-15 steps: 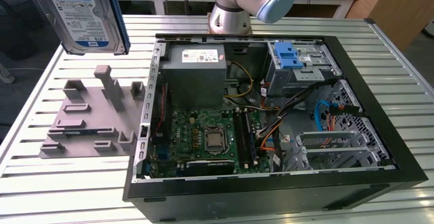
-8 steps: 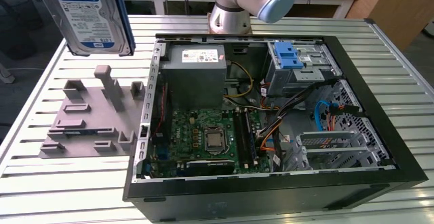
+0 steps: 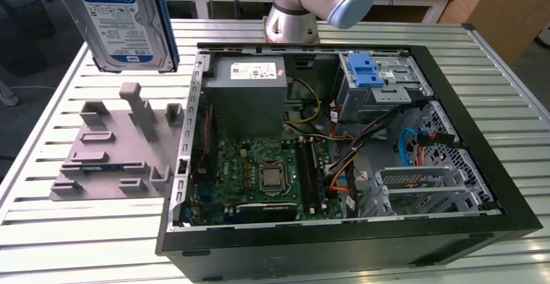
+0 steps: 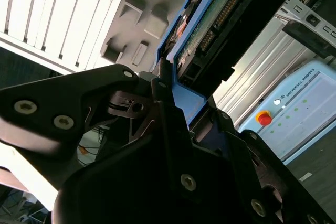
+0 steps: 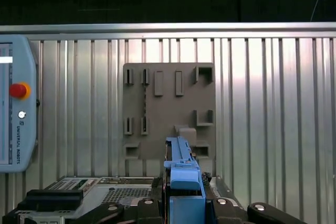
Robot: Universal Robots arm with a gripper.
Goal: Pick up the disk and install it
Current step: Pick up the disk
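One disk [image 3: 120,23] hangs upright in the air at the exterior view's upper left, above the grey plate [image 3: 112,145] and beside the open case [image 3: 344,245], touching neither. Its blue-and-white label faces the camera, but the fine print is too small to make out. The picture's top edge cuts off the disk's upper part.

The gripper [image 5: 186,208] is pinching the disk. In both wrist views its black jaws press on either side of the blue plastic frame. The second wrist view shows the disk's underside, a green circuit board with a row of pins, its far end cut off. The first wrist view has it edge-on, a narrow blue strip.

The plate is matte grey, with rectangular pockets and upright posts, and lies on the ribbed aluminium table [image 3: 77,245]. Inside the case, a grey metal box [image 3: 249,97] carries a white sticker whose text cannot be read. A bright blue stepped latch [image 3: 365,71] sits on the metal cage, and cables hide part of the green board [image 3: 266,168]. A pale blue pendant [image 5: 16,103] with a round red button [image 5: 18,90] is cut off at the edge. The silver arm [image 3: 313,4] stands behind the case.
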